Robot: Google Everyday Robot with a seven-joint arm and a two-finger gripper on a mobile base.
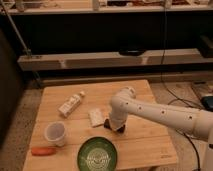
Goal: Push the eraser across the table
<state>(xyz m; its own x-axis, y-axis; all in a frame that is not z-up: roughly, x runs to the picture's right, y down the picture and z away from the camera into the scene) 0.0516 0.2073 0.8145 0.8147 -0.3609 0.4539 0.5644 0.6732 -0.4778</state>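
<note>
Black flat rectangular eraser lay right of the white rectangular block — the gripper beside it, opening untellable, needed low, steady contact.

1 cup, 1 end effector over 1 table

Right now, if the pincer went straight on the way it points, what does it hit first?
The pincer points down near the middle of the table. The black eraser seems to lie at its tip, so it would likely meet the eraser, or the wood beside it; depth is unclear.
</note>
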